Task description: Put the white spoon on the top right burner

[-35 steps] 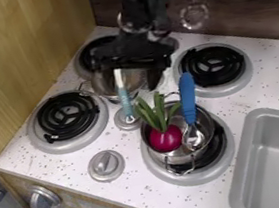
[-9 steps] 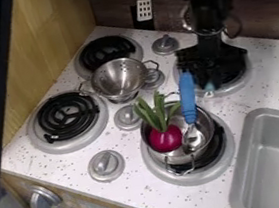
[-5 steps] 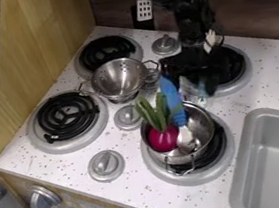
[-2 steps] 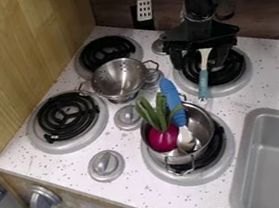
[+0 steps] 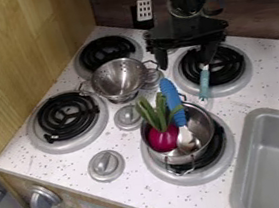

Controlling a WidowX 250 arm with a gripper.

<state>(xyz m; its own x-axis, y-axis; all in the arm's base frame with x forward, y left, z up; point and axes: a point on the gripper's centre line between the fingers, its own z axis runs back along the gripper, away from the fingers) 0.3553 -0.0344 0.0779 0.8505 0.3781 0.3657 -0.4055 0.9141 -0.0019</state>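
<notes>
Spoon (image 5: 204,83) lies on the top right burner (image 5: 234,68), teal end towards the front; my claw (image 5: 185,62) hangs near, spread wide, gripping nothing.

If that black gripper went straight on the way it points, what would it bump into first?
The gripper would probably meet the teal-handled spoon on the top right burner, though its height is hard to judge.

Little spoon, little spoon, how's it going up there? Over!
Gripper open. Spoon on top right burner, handle over its near rim. One finger blocks view of spoon's head.
</notes>
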